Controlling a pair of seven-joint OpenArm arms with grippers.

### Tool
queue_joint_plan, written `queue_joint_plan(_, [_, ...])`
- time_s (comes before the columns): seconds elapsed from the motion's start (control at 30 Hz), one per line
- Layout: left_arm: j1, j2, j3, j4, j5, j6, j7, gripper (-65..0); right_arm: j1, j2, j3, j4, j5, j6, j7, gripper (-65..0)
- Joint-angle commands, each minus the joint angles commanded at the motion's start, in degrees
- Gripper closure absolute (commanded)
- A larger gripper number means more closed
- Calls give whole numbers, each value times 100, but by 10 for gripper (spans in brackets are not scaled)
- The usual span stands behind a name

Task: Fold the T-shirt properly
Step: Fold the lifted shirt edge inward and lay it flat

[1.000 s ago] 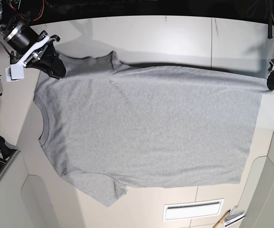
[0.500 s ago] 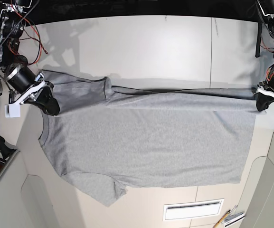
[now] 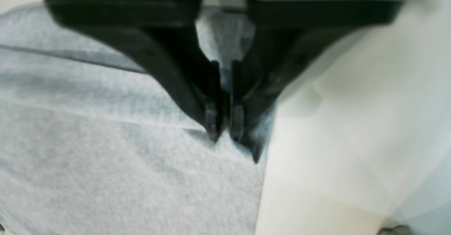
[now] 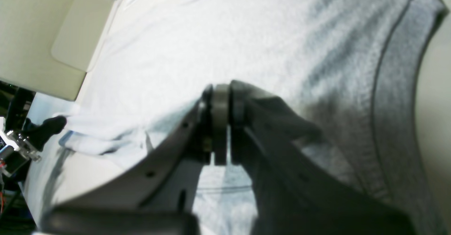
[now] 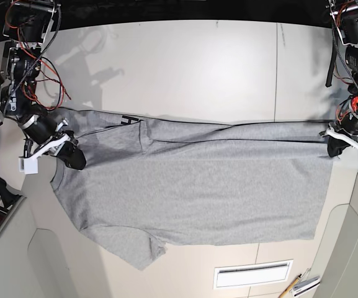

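White table carries grey T-shirt, spread mostly flat

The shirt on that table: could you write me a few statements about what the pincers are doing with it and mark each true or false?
1. Both pincers are shut on the shirt. True: left pincer, right pincer.
2. The shirt is folded into a small square. False: it is mostly spread out, only the far edge lifted over.
3. The right pincer holds it near the collar. True.
4. The shirt is red. False: it is grey.
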Motion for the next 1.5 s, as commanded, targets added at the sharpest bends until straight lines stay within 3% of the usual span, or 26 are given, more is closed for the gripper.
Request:
queue_joint_plan(0.07, [-2, 0, 0, 2, 72, 0, -68, -235, 0, -39, 0, 2, 7, 0, 0, -281])
queue_joint_plan(0.13, [0, 0, 0, 2, 76, 0, -35, -331, 0, -37, 15, 9, 9, 0, -13, -358])
queue_joint_plan(0.2, [-2, -4, -11, 24, 63, 0, 48, -368, 0, -39, 153, 94, 57, 0, -238, -358])
queue_joint_plan(0.33, [22, -68, -223, 144, -446, 0, 431, -368, -103, -35, 800, 498, 232, 0, -708, -358])
queue_joint_plan(0.43, [22, -129, -717, 153, -1119, 0, 922, -371, -409, -7, 1285, 839, 225, 0, -776, -358])
queue_joint_plan(0.53, [37, -195, -966, 153, -1749, 0, 1497, -436, -761, 83, 1545, 857, 221, -31, -745, -358])
queue_joint_plan(0.6, [90, -190, -964, 153, -1904, 0, 1816, -458, -1003, 153, 1602, 850, 136, -55, -621, -358])
queue_joint_plan(0.73, [291, -190, -977, 153, -1869, 0, 1808, -458, -1316, 197, 1602, 807, 4, -116, -492, -359])
queue_joint_plan(0.87, [319, -188, -975, 151, -1631, 0, 1810, -458, -1349, 186, 1602, 533, -26, -127, -358, -453])
queue_joint_plan(1.13, [282, -92, -852, -162, -1453, 0, 1738, -473, -1298, 131, 1495, 122, 22, -125, -317, -453])
queue_joint_plan(1.27, [286, 48, -850, -313, -833, 0, 1373, -473, -1283, 13, 1141, 122, 26, -125, -297, -453])
queue_joint_plan(1.5, [286, 195, -601, -332, -824, 0, 1370, -472, -1204, -363, 743, 122, -39, -101, -168, -451])
